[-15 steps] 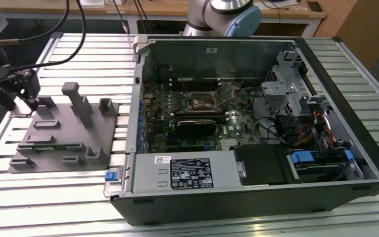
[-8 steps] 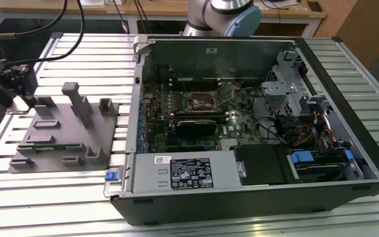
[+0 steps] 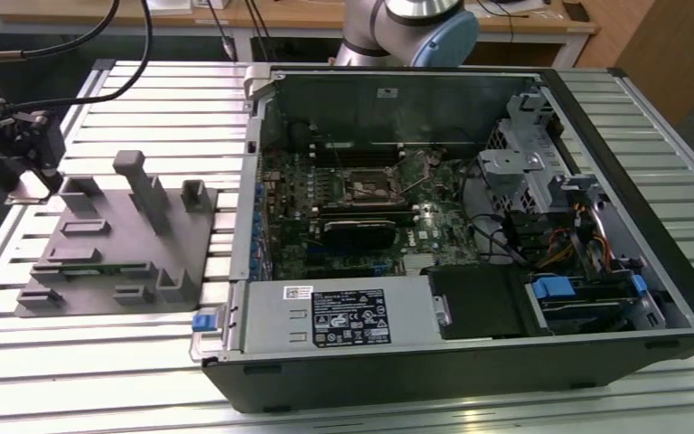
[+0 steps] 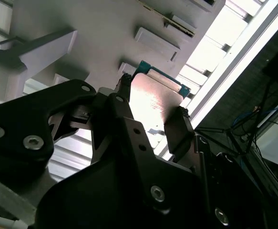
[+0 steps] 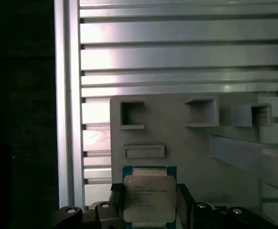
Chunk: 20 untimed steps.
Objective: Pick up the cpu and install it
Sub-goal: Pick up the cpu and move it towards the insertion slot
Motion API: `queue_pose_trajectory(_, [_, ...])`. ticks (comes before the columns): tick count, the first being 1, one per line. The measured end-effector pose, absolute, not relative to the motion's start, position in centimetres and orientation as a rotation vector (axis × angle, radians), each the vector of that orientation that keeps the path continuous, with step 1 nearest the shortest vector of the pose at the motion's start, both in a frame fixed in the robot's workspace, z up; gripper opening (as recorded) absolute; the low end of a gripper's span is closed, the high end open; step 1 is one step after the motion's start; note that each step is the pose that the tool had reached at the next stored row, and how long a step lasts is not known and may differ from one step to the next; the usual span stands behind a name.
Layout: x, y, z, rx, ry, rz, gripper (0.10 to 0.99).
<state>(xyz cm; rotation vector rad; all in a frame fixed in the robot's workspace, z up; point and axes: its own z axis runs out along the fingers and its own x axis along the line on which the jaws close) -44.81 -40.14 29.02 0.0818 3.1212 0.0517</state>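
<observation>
Black two-fingered gripper (image 5: 149,213) at the arm's end, closed on the small square cpu with a pale silver metal top and a green-edged board (image 5: 148,196). In both wrist views its dark fingers (image 4: 177,126) press on two opposite edges of the cpu (image 4: 152,98), which sits flat between them with its metal top facing the first wrist camera. Directly beneath and ahead of the gripper lies the grey plastic fixture with upright blocks and shallow rectangular pockets (image 5: 177,126); the cpu does not touch its surface. Under the fixture runs the ribbed aluminium table (image 3: 82,384). In the exterior view the gripper (image 3: 32,176) hangs over the fixture's (image 3: 118,244) outer end, well apart from the open black computer case (image 3: 636,298), whose black-framed square motherboard socket (image 3: 365,185) lies on the far side of the fixture from the gripper.
</observation>
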Motion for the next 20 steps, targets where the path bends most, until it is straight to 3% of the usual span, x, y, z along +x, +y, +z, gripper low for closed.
queue_pose_trajectory(20, [-44.8, -40.1, 30.8, 0.082, 3.119, 0.052, 0.533])
